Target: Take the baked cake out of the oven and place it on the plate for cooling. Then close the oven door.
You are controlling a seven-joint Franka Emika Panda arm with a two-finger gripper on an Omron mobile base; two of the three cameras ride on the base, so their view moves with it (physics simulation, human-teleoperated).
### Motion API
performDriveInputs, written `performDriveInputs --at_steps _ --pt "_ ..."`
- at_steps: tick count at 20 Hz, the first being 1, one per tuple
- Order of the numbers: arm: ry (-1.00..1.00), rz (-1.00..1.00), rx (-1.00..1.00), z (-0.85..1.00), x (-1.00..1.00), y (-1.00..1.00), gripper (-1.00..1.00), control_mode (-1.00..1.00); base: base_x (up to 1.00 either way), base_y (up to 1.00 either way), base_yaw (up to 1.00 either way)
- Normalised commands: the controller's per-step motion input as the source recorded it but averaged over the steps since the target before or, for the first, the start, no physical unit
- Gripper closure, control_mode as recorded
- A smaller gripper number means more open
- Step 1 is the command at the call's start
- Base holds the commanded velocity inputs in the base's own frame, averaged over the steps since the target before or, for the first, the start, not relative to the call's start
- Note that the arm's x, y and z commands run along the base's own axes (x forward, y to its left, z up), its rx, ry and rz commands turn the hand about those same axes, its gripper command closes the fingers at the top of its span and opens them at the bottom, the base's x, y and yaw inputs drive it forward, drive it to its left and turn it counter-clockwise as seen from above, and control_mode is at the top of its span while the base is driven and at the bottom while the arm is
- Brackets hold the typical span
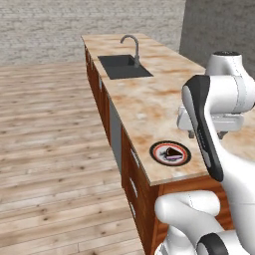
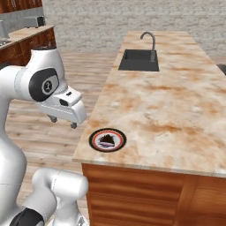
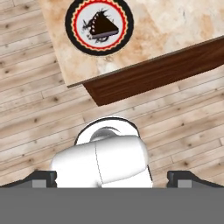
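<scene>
Hand view shows the gripper point(image 3: 112, 178) spread wide, holding nothing, above the plate point(image 3: 99, 25) and cake slice point(image 3: 103, 25).

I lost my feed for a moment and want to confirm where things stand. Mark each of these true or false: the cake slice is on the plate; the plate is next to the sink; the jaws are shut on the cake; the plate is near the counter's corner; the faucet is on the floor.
1. The cake slice lies on the plate. True.
2. The plate is next to the sink. False: the sink is far along the counter, well apart from it.
3. The jaws are shut on the cake. False: the gripper is open and holds nothing.
4. The plate is near the counter's corner. True.
5. The faucet is on the floor. False: it stands at the sink.
</scene>
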Motion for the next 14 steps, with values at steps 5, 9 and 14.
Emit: performDriveInputs --at_steps 5,9,14 --pt "0.00 0.00 0.00 0.00 0.00 0.00 -1.00 1.00 -0.51 -0.12 -0.06" --pt "0.00 0.00 0.00 0.00 0.00 0.00 -1.00 1.00 -0.58 -0.19 -0.42" --pt "0.00 0.00 0.00 0.00 0.00 0.00 -1.00 1.00 -0.44 -0.07 -0.67"
